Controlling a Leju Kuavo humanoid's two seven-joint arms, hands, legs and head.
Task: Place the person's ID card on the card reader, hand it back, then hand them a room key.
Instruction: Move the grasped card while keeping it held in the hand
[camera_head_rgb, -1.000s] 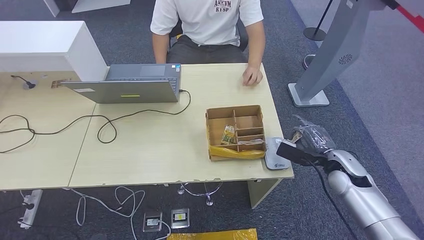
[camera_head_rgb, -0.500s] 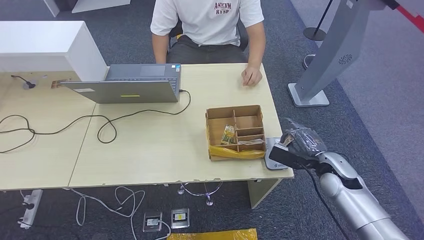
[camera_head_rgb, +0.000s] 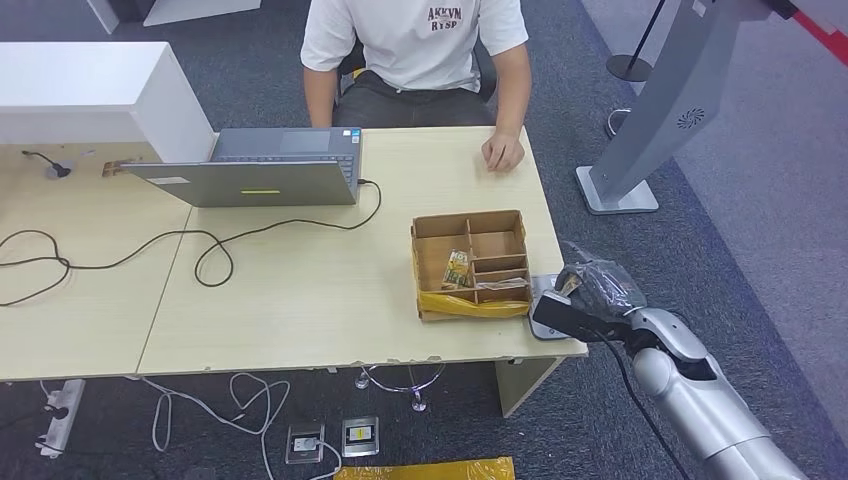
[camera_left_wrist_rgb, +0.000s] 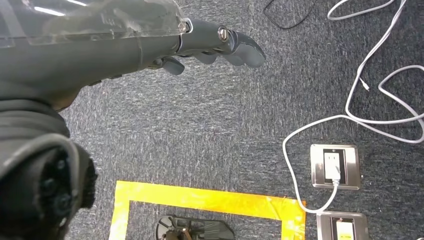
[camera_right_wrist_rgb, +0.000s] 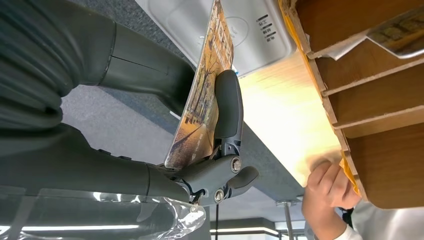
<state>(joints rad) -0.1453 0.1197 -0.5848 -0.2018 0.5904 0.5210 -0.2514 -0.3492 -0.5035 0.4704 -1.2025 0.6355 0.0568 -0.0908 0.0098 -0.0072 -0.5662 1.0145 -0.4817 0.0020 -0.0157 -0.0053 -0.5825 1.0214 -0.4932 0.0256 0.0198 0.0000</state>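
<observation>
My right hand (camera_head_rgb: 592, 291) hovers at the table's front right corner, partly over the grey card reader (camera_head_rgb: 545, 300). It pinches the ID card (camera_right_wrist_rgb: 205, 95), a picture-printed card, between thumb and finger. In the right wrist view the card stands on edge just beside the card reader (camera_right_wrist_rgb: 235, 30); I cannot tell if it touches. The cardboard box (camera_head_rgb: 470, 262) next to the reader holds printed cards (camera_head_rgb: 458, 268) in one compartment. My left hand (camera_left_wrist_rgb: 125, 45) hangs over the carpet with fingers stretched out and holds nothing.
A person in a white shirt (camera_head_rgb: 415, 40) sits at the far side, one hand (camera_head_rgb: 503, 152) resting on the table. A laptop (camera_head_rgb: 265, 168) and a black cable (camera_head_rgb: 215, 245) lie to the left. A grey stand (camera_head_rgb: 650, 120) rises on the right.
My right hand has moved left with the card, from beside the table's corner to over the card reader. The person and the box have stayed still.
</observation>
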